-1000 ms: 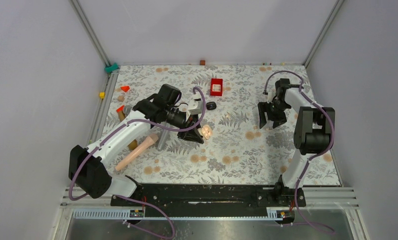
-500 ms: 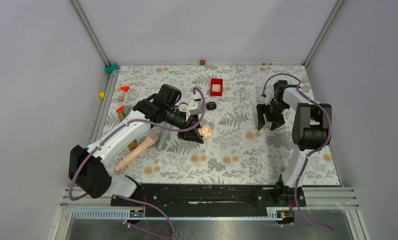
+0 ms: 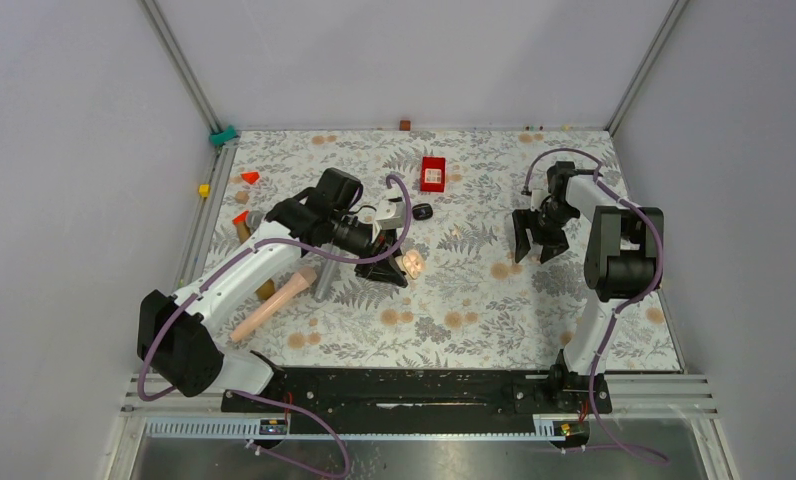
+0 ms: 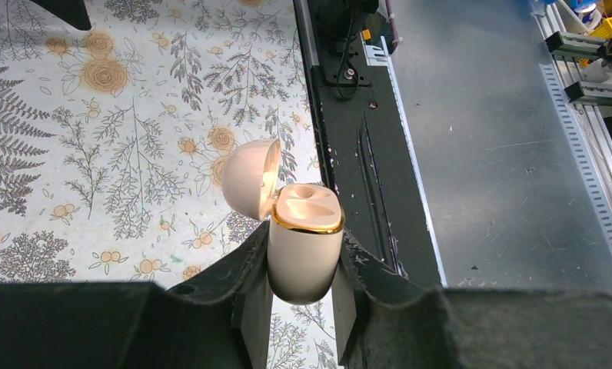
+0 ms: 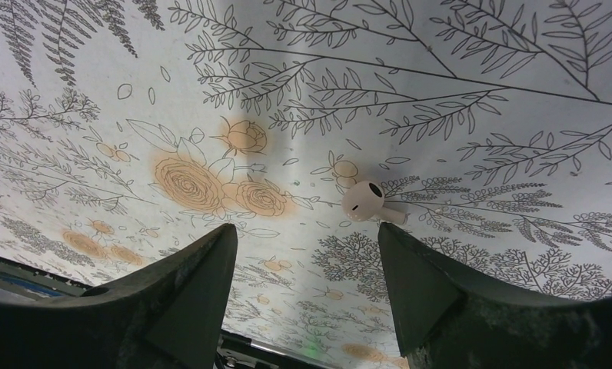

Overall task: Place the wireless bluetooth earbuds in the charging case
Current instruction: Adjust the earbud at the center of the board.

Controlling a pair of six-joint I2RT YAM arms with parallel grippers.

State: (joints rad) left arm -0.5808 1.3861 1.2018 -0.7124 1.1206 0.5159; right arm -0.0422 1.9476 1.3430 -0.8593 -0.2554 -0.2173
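The charging case (image 4: 303, 246) is pale cream with a gold rim, not black. Its lid is hinged open to the left. My left gripper (image 4: 303, 265) is shut on its body and holds it upright above the table; it also shows in the top view (image 3: 412, 263). One pale earbud (image 5: 364, 201) with a short stem lies on the floral mat, just beyond my right gripper's (image 5: 307, 231) right fingertip. That gripper is open, empty and pointing down at the mat (image 3: 531, 250). A second earbud lies on the mat between my two grippers.
A red square box (image 3: 433, 173) and a small black oval thing (image 3: 423, 212) lie behind the left gripper. A pink cylinder (image 3: 274, 305) lies by the left arm. Small red (image 3: 249, 177) and yellow (image 3: 203, 190) blocks sit at the left edge.
My right gripper has shifted a little to the left and toward the near side, still open. The left gripper and the case have not moved.
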